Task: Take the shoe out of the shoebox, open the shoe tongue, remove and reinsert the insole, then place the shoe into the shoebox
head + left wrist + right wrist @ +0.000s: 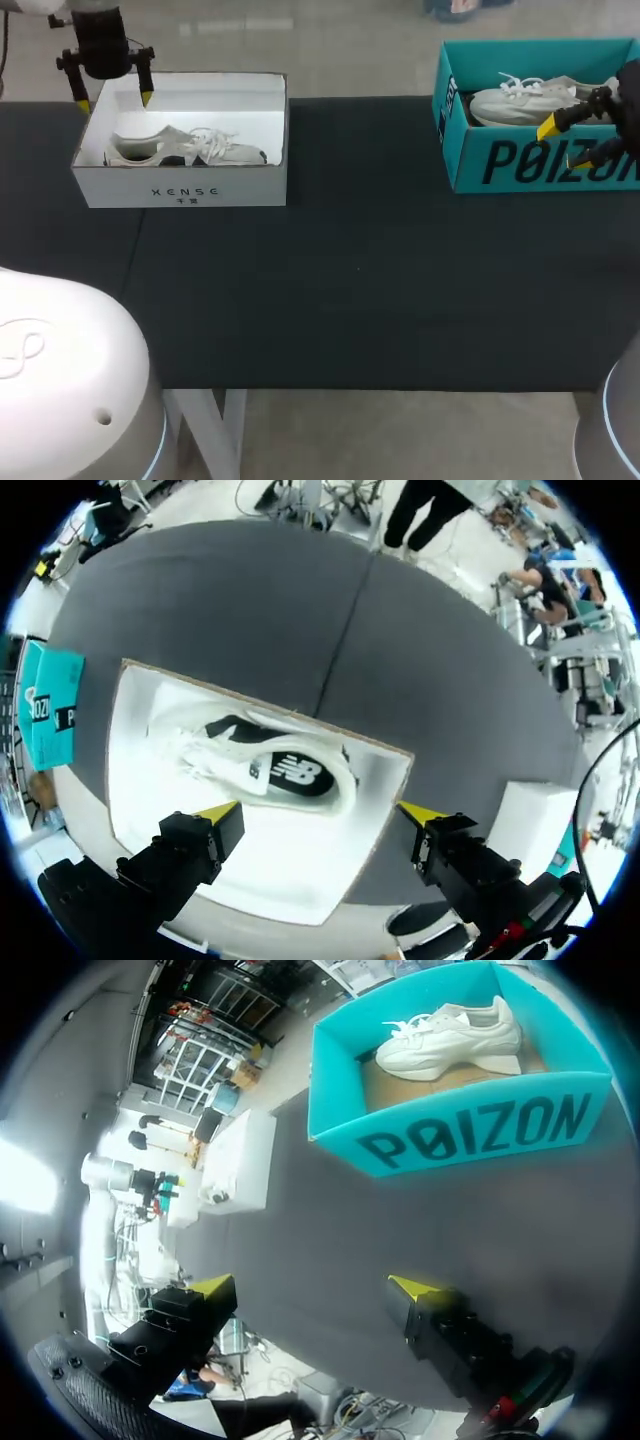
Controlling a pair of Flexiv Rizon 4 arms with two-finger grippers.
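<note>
Hovering over white shoebox (pixel 185 190), left gripper (pixel 114 100) spread; wrist view alone shows logo (pixel 300 773) on the shoe (pixel 215 742); right gripper (pixel 313 1284) spread.

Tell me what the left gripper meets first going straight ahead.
Probably the white shoe in the white shoebox, ahead of the open left gripper; one finger might clip the box wall first.

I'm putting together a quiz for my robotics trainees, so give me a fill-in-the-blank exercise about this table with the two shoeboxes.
1. The left gripper hovers above the ___ shoebox.
2. The sneaker in that box is white with a ___ side panel.
3. The right gripper, near the teal shoebox, is ___, holding nothing.
Missing words: white; black; open.
</note>
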